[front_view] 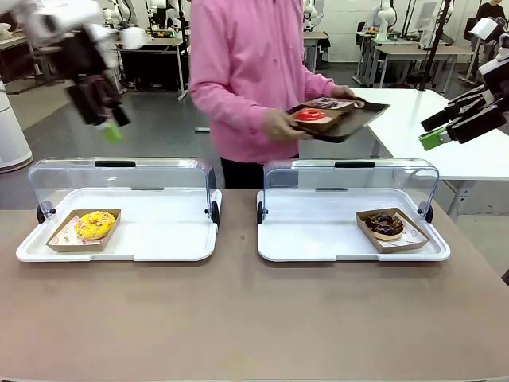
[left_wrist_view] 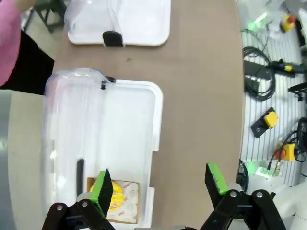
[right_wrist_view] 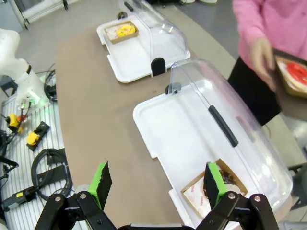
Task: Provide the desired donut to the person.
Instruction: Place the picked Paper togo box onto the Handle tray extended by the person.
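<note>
The person [front_view: 250,64] in a pink hoodie stands at the far side holding a dark tray [front_view: 362,119]. On it lies a red-iced donut [front_view: 310,115] in a cardboard boat, seen again as the red donut [right_wrist_view: 297,72]. A yellow donut [front_view: 95,225] sits in the left white tray [front_view: 159,247]. A chocolate donut [front_view: 385,225] sits in the right white tray [front_view: 318,243]. My left gripper [front_view: 107,123] hangs blurred high above the left tray, open and empty [left_wrist_view: 159,184]. Off the table's right end, my right gripper [front_view: 436,131] is raised, also open and empty [right_wrist_view: 157,181].
Both trays have clear hinged lids [front_view: 119,179] standing open at the back. The brown table [front_view: 254,318] is bare in front of the trays. Cables and yellow boxes [left_wrist_view: 268,120] lie beside the table on the robot's side. A white table [front_view: 413,119] stands behind right.
</note>
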Controlling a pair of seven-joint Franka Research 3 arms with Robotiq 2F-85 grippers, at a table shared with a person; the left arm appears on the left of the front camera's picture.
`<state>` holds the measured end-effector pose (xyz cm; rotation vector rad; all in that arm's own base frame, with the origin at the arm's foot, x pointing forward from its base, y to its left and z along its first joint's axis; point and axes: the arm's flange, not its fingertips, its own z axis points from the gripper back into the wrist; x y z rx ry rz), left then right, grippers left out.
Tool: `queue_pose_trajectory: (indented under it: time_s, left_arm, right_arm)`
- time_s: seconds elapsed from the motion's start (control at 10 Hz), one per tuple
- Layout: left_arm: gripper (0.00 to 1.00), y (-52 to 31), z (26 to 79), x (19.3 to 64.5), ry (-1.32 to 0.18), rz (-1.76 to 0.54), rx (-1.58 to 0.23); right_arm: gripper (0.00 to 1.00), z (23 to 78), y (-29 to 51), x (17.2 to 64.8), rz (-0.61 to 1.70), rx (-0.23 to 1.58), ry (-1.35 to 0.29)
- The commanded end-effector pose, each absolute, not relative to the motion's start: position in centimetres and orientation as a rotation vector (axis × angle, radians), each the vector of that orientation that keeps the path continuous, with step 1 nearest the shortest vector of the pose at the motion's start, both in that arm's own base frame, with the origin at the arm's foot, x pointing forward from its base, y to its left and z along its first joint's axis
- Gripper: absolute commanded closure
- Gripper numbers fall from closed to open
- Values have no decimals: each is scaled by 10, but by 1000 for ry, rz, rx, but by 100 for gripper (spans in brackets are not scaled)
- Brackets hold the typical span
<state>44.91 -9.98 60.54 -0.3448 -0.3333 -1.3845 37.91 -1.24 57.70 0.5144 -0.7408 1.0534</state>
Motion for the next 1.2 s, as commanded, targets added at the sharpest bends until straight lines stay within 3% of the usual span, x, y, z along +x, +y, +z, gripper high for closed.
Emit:
queue_pose_trajectory:
  time_s: [0.0, 0.3, 1.1]
  left_arm:
    - [0, -45, 576, 398, -500, -1328, -451]
    - [0, 11, 542, 357, -701, -1245, -573]
    - [0, 100, 489, 303, -864, -1060, -538]
  right_arm:
    - [0, 575, -12, 379, 1066, 512, -744]
    - [0, 575, -12, 379, 1066, 512, -744]
    - [0, 575, -12, 379, 1066, 512, -744]
